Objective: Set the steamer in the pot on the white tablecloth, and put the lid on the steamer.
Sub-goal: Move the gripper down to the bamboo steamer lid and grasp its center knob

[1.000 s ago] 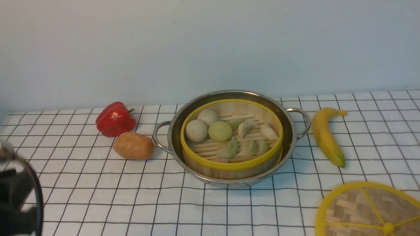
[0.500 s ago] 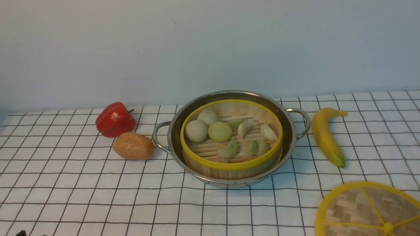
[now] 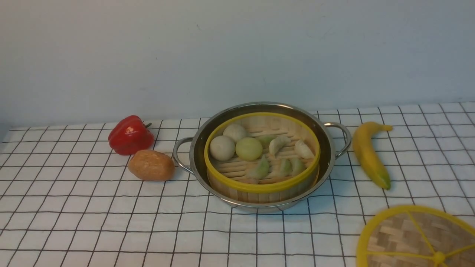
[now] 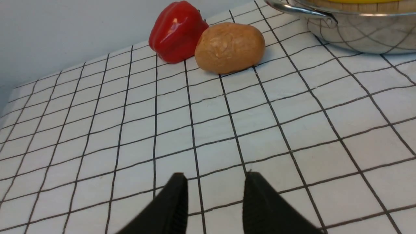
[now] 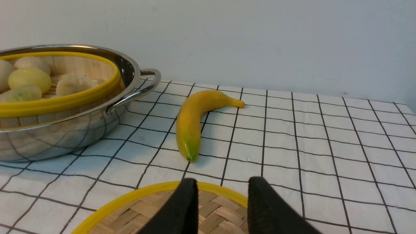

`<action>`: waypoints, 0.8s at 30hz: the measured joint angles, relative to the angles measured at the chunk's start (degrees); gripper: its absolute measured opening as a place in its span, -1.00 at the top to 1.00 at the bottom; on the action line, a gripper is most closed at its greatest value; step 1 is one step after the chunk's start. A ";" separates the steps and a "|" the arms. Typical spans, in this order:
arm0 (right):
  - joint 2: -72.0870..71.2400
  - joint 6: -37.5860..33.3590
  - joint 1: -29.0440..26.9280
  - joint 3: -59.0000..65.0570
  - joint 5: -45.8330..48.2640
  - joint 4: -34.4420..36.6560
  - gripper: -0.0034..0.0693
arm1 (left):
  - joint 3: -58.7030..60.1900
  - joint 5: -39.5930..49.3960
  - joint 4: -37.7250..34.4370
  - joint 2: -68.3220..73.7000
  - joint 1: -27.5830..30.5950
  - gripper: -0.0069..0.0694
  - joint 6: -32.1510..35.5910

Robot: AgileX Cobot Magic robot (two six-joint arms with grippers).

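lid [image 5: 136, 211] lies flat on the white tablecloth [image 3: 111, 222] right under your right gripper [image 5: 221, 187], jaws apart and empty, with the steamer [image 3: 259, 187] in the pot [image 3: 328, 155] ahead to its left; left gripper [image 4: 213, 182], also parted, is well away

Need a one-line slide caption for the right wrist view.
Right pincer open over the lid, banana ahead, steamer seated in the pot.

White tablecloth [image 3: 92, 207] under pot [image 3: 328, 155], lid [image 3: 404, 237], pepper [image 3: 130, 135], potato [image 3: 151, 165], banana [image 3: 367, 154].

Black-gridded white tablecloth [image 3: 92, 207], red pepper [image 3: 130, 135]
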 joint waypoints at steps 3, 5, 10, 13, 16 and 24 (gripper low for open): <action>0.00 0.00 0.00 0.00 -0.07 0.00 0.24 | 0.00 -0.15 0.00 -0.05 0.00 0.20 -0.58; 0.00 0.00 0.00 0.00 -0.07 0.00 0.24 | 0.00 -1.26 -0.23 -0.05 0.00 0.19 -2.46; 0.00 0.00 0.00 0.00 -0.07 0.00 0.24 | 0.00 -4.25 -1.30 -0.10 0.00 0.18 -7.89; 0.00 0.00 0.00 0.00 -0.07 0.00 0.24 | 0.00 -4.34 -1.35 -0.10 0.00 0.18 -8.75; 0.00 0.00 0.00 0.00 -0.07 0.00 0.24 | 0.00 -4.34 -1.35 -0.10 0.00 0.18 -8.95; 0.00 0.00 0.00 0.00 -0.07 -0.25 0.24 | 0.00 -4.34 -1.42 -0.17 0.00 0.18 -8.99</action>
